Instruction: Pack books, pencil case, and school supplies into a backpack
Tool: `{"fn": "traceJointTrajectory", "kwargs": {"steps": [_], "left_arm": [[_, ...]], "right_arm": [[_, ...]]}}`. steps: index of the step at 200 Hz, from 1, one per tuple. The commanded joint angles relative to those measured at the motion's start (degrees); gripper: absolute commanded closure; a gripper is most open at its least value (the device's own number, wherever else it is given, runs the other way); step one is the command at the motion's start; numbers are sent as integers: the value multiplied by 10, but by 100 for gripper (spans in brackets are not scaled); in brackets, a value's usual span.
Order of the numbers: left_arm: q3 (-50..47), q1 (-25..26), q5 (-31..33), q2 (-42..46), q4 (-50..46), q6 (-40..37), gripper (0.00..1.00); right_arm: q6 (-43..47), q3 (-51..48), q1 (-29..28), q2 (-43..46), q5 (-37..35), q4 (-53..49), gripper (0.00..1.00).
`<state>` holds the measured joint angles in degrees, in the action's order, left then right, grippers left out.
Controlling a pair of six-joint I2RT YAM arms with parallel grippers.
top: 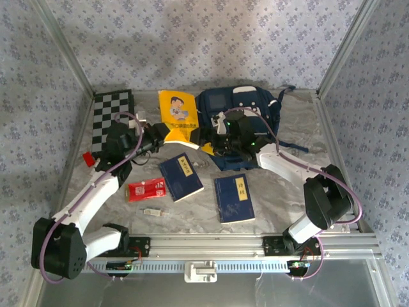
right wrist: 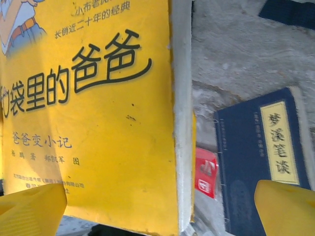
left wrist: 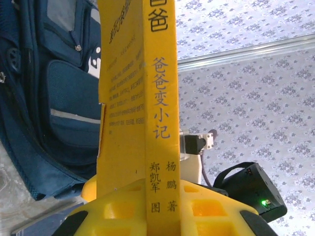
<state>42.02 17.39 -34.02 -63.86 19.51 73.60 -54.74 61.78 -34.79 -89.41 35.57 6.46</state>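
Plainly the yellow book (top: 177,115) is the thing in hand. The left gripper (left wrist: 160,199) is pinched narrow across its spine end, one finger on each cover. It holds the book up off the table (top: 287,185) near the middle of the far edge, just beside the backpack (top: 246,102). The right gripper (right wrist: 157,209) stands wide open with the front cover beyond its fingertips, gripping nothing.

I judge this paperback light but limp. Held by one end, the free pages are likely to droop and fan, and the glossy cover looks slippery, so a hold close to the spine is the stiffest and safest. The backpack is soft fabric and will probably give way rather than guide the book in. Whether its mouth is open I cannot tell.

Two blue books (top: 181,177) lie flat near the middle of the table. Being thin, they offer only their edges to a finger. The red pencil case (top: 146,189) lies left of them, flat and probably soft, so best taken across its width. The small pale stick (top: 152,211), towards the near edge, is light and may roll.
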Motion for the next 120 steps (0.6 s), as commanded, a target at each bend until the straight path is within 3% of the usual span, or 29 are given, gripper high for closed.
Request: {"fn": "traceJointTrajectory", "kwargs": {"steps": [1,48,120], "left_arm": [[35,19,-7,5,44,-14,100],[29,19,3,13,10,-34,100],[31,20,5,39,-92,-103,100]], "right_arm": [[-68,-8,2,11,39,125,0],[-103,-26,7,39,56,197,2],[-69,-29,10,66,40,161,38]]}}
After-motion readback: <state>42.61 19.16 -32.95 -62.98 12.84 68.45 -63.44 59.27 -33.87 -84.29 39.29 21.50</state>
